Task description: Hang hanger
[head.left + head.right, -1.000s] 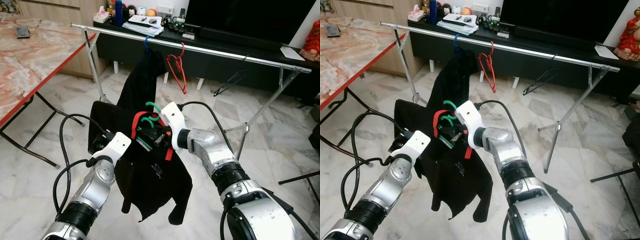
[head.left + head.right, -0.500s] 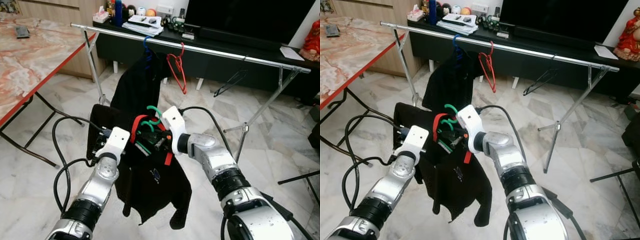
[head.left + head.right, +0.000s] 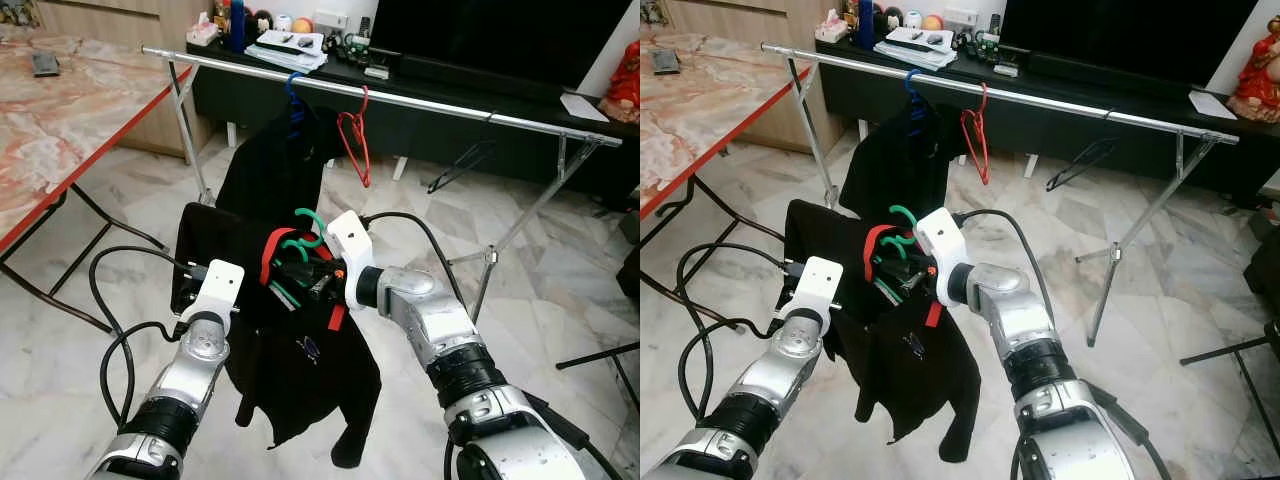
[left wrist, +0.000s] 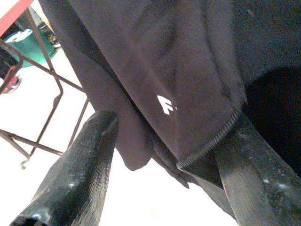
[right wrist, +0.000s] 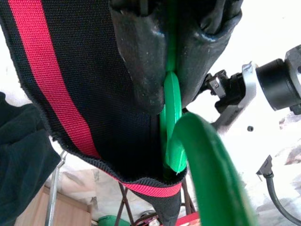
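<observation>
The left gripper (image 4: 164,155) is right at the black garment (image 3: 300,350), fingers apart. The right gripper (image 5: 171,66) is closed on the green hanger (image 5: 171,117), below the rail (image 3: 400,100); wrist view shows this pinch.

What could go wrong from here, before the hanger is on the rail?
1. The right gripper pinches only the thin neck of the green hanger; the hanging black garment might twist it loose.
2. The open left gripper sits against the cloth and may snag it.
3. The rail already holds a blue hanger and a red hanger, so hooks could tangle.
</observation>
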Controlling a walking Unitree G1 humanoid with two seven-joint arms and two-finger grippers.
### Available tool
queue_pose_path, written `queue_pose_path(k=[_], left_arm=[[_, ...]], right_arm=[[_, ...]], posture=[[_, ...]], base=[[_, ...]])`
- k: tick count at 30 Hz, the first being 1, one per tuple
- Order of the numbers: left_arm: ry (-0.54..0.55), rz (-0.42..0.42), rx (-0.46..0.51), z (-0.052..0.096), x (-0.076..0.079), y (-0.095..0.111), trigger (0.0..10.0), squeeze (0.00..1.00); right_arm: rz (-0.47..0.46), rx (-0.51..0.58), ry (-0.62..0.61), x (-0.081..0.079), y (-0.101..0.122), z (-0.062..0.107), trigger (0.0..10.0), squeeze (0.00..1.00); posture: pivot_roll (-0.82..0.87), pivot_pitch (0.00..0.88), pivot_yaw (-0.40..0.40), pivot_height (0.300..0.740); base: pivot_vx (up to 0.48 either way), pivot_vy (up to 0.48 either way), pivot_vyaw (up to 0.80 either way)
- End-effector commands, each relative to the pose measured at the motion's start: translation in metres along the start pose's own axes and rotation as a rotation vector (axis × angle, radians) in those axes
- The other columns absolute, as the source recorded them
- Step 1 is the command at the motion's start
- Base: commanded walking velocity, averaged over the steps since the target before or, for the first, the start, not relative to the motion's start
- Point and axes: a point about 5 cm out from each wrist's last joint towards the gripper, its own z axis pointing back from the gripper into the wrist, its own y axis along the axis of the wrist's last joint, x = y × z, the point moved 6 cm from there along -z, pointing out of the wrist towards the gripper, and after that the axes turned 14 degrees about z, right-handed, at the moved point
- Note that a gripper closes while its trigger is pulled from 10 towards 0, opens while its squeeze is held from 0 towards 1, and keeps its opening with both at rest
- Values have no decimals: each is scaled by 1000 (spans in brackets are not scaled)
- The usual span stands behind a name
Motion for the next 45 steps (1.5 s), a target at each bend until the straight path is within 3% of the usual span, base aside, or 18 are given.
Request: queue_pose_path(k=[1,4,5,7,8,10,16,18,20,25,38,39,45], left_arm=[[-20,59,7,-1,6,4,10000,0],[-98,86,15,1,20,7,10000,0],[-109,193,-13,1,25,5,10000,0],[-108,230,-18,1,25,5,10000,0],[-105,178,-2,1,25,7,10000,0],[-90,155,-1,0,22,6,10000,0],[-63,132,-9,-2,15,1,10000,0],[-57,134,-14,-1,14,-1,9529,0],[-62,121,-20,-1,15,-3,10000,0],[-57,98,-28,-2,16,-6,10000,0],[-56,144,3,-2,19,0,9765,0],[-54,150,16,-3,19,2,0,0],[-59,144,13,-3,18,1,0,0]], right_arm=[[15,16,-13,3,5,4,10000,0],[9,5,-11,2,0,6,10000,0],[7,2,-11,2,-1,7,10000,0],[6,0,-11,2,-2,7,10000,0],[6,-1,-13,2,-2,7,10000,0],[6,2,-14,2,-1,8,10000,0],[11,5,-8,2,1,9,10000,0],[11,4,-5,1,0,10,10000,0],[12,4,1,0,0,12,10000,0],[21,13,11,-2,3,16,10000,0],[32,-9,53,-14,-8,33,10000,0],[32,-17,52,-14,-11,34,10000,0],[30,-80,6,-5,-28,37,10000,0]], posture=[[17,86,-131,740],[17,87,-133,740],[19,86,-134,740],[19,86,-133,740],[19,85,-134,740],[19,84,-134,740],[15,82,-134,740],[12,77,-132,740],[12,76,-133,740],[1,69,-133,740],[-8,54,-138,740],[-8,54,-139,740],[-1,67,-142,740]], base=[[0,0,0],[0,0,0],[0,0,0],[0,0,0],[0,0,0],[0,0,0],[0,0,0],[0,0,0],[0,0,0],[0,0,0],[0,0,0],[0,0,0],[0,0,0]])
